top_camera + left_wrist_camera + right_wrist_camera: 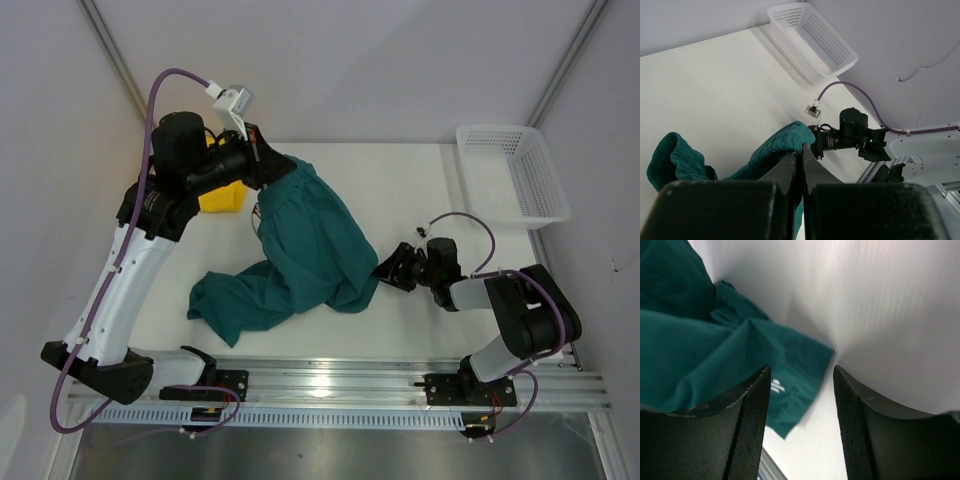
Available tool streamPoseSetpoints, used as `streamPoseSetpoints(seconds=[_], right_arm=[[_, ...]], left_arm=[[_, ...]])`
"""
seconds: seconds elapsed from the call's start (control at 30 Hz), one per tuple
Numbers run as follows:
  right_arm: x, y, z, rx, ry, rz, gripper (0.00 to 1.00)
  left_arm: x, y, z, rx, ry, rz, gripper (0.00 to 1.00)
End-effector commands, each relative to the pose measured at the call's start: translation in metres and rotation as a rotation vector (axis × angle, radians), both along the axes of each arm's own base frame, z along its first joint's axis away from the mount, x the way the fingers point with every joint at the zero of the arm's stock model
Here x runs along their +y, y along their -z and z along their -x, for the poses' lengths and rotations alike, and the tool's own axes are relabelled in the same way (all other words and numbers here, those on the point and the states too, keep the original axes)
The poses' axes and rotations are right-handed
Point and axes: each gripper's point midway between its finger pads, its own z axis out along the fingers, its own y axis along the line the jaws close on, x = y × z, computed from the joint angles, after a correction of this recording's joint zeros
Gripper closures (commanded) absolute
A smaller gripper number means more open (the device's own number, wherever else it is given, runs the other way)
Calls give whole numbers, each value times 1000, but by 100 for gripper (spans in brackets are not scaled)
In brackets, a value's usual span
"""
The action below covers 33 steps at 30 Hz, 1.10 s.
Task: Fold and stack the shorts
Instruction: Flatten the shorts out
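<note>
Teal shorts (310,250) clenched in left pincer (262,163) (by waistband); right pincer (386,269) released, beside hem.

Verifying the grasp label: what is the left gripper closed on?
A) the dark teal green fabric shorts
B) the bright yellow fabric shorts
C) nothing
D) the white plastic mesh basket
A: the left gripper is shut, pinching one end of the dark teal green fabric shorts.
</note>
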Motion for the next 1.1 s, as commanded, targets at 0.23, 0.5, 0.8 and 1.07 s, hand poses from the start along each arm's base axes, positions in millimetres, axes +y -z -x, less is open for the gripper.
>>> streamPoseSetpoints(seconds=[0.23,0.5,0.8,1.07], right_arm=[[8,15,-16,34,77,55,45],[10,28,1,68,86,97,49],[15,42,5,96,96,94,78],[3,12,3,63,107,80,100]], left_arm=[[5,-26,5,-89,-3,23,100],[7,-25,4,-86,-17,16,100],[8,-25,3,-85,-23,15,100],[19,-25,-5,-81,-107,-6,100]])
